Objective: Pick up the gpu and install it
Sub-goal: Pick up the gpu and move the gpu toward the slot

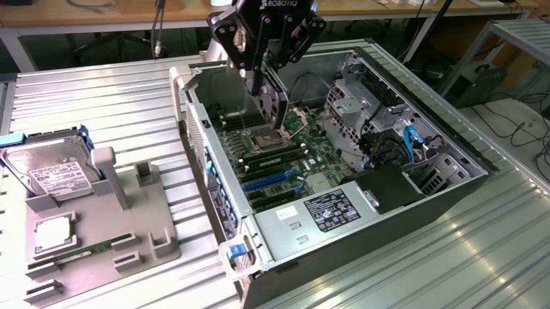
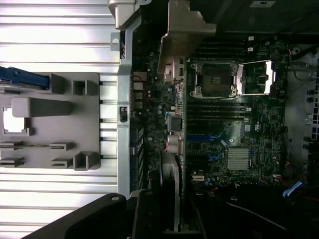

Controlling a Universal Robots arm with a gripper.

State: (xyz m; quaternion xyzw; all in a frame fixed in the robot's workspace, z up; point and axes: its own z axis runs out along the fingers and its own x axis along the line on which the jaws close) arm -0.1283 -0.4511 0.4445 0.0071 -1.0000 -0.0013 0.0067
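My gripper (image 1: pixel 260 69) is shut on the gpu (image 1: pixel 273 103), a dark card with a round fan. It hangs on edge above the open computer case (image 1: pixel 447 151), over the upper part of the motherboard (image 1: pixel 288 161) near the CPU socket. In the wrist view the gpu (image 2: pixel 172 169) appears edge-on, and its pale metal bracket (image 2: pixel 184 30) sticks out near the case's rear wall. My gripper (image 2: pixel 168 219) clamps the card from both sides. The blue expansion slots (image 1: pixel 266 183) lie lower on the board, apart from the card.
A grey parts fixture (image 1: pixel 129 225) sits on the exterior view's left with a hard drive (image 1: pixel 51 175), a CPU (image 1: pixel 53 233) and a RAM stick (image 1: pixel 77 252). Inside the case are a power supply (image 1: pixel 331 209), a drive cage (image 1: pixel 361 106) and blue cables (image 1: pixel 411 138).
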